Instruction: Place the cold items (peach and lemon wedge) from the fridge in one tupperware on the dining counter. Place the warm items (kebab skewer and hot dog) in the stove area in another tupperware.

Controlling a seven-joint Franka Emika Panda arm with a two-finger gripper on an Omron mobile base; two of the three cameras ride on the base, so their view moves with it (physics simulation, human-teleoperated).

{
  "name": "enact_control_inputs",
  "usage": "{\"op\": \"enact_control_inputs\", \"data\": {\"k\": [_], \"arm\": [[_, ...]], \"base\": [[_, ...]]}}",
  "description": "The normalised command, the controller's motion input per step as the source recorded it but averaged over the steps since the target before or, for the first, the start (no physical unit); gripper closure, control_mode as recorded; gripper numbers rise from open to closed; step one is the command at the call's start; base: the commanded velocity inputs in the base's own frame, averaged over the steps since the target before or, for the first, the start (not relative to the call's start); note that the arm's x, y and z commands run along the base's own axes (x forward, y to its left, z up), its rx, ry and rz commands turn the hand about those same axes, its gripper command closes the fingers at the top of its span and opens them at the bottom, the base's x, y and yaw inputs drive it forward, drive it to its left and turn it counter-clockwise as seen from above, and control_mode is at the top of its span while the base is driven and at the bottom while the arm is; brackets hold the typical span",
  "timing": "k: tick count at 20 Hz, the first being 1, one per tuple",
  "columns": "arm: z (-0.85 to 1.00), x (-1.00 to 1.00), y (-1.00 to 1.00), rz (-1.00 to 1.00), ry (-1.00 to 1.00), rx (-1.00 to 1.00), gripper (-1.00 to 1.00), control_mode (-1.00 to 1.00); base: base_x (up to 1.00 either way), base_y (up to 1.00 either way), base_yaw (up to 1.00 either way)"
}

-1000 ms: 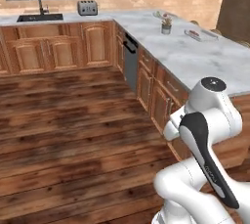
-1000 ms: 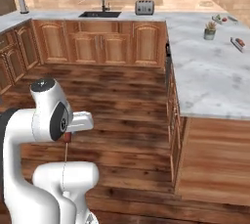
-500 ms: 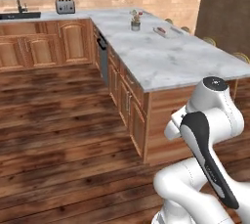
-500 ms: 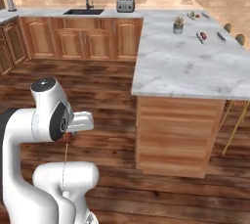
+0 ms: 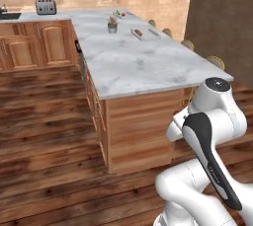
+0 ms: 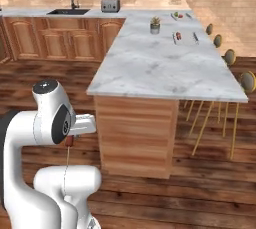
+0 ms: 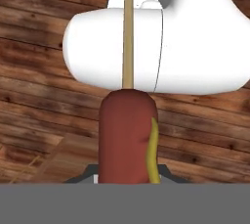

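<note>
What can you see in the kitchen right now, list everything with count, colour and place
hot dog: one, reddish brown with a yellow stripe, on a wooden stick, clamped in the gripper
marble counter: one, grey-white, on wooden cabinets ahead
potted plant: one, green in a grey pot, far part of the counter
toaster: one, silver, back counter
sink: one, dark, left of the toaster
stools: several, tan, along the counter's right side
gripper: one, dark, shut on the hot dog

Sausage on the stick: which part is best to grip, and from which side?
Grip the thick red sausage across its width, coming from the end opposite the stick, as the gripper has it now. The body gives the pads broad sides; the stick is probably too thin.
</note>
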Motion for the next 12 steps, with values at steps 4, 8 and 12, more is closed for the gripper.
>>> {"op": "enact_control_inputs", "data": {"k": [4,8,12], "arm": [[0.0,0.0,0.0,0.0,0.0,0.0,1.0,1.0],[0.0,0.0,0.0,0.0,0.0,0.0,1.0,1.0],[0.0,0.0,0.0,0.0,0.0,0.0,1.0,1.0]], "base": [[0.0,-1.0,0.07],[0.0,-1.0,0.11],[0.0,-1.0,0.18]]}}
